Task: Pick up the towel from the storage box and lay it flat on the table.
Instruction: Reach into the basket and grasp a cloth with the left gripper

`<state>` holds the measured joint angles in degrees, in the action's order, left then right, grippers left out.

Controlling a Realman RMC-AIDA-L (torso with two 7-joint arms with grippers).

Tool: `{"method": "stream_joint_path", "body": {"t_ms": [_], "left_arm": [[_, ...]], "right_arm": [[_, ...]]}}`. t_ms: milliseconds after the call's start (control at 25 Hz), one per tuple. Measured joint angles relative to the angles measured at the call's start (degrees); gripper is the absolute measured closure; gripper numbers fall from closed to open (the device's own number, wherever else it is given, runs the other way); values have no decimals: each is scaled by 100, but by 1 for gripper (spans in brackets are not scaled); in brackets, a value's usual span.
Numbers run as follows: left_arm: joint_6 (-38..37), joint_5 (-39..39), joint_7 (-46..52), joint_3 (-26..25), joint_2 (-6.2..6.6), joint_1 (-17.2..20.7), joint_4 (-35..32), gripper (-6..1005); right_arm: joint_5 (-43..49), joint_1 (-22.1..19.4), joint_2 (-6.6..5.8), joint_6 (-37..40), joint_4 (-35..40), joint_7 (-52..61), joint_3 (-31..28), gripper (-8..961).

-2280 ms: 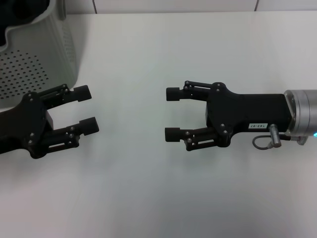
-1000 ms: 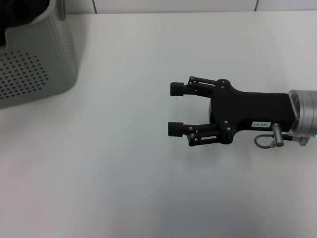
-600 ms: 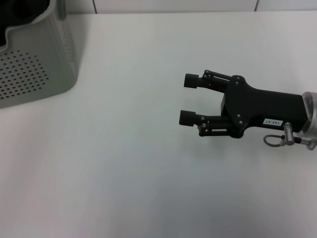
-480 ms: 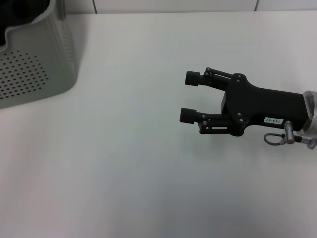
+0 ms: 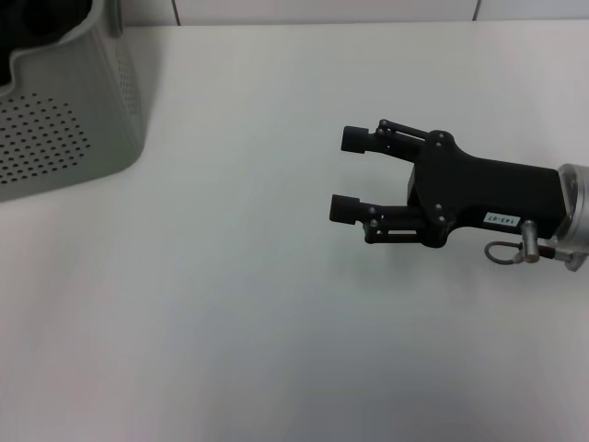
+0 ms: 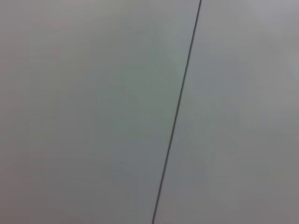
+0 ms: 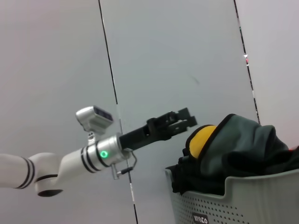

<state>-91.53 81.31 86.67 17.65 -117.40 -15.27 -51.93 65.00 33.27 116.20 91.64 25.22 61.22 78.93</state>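
Head view: the right tool hangs over the white table at the right of the scene, pointing toward the robot's left, its 2 black fingers spread apart with nothing between them. The light-grey storage box stands at the table's far left corner, its perforated wall facing the camera; its inside reads only as dark from here, and the towel cannot be made out.

Left wrist view: only a pale flat surface crossed by 1 thin dark line; no tool shows.

Right wrist view: the left tool reaches out on its white and silver arm, raised in the air level with the top of the storage box's contents and beside them, its fingers seemingly parted and holding nothing. The towel sits heaped in the storage box, bulging above the rim, grey-green folds outermost with 1 bright yellow patch showing on the side nearest that tool
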Motion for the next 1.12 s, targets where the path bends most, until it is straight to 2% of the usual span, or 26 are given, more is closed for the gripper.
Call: {"method": "stream_joint_path", "body": {"t_ms": [120, 360, 520, 840, 1120], "left_arm": [[287, 313, -116, -8, 30, -263, 210, 251], [897, 515, -393, 14, 57, -509, 498, 252], [992, 539, -462, 20, 126, -614, 741, 253], [1019, 427, -518, 15, 169, -729, 1129, 255], [1024, 306, -559, -63, 227, -769, 1388, 538]], "right_arm": [[-52, -74, -5, 17, -1, -3, -1, 93], [-189, -332, -6, 43, -23, -39, -1, 94], [-313, -399, -7, 79, -116, -124, -1, 95], [-362, -383, -18, 99, -149, -146, -1, 97], [-364, -403, -19, 102, -149, -214, 1, 98]]}}
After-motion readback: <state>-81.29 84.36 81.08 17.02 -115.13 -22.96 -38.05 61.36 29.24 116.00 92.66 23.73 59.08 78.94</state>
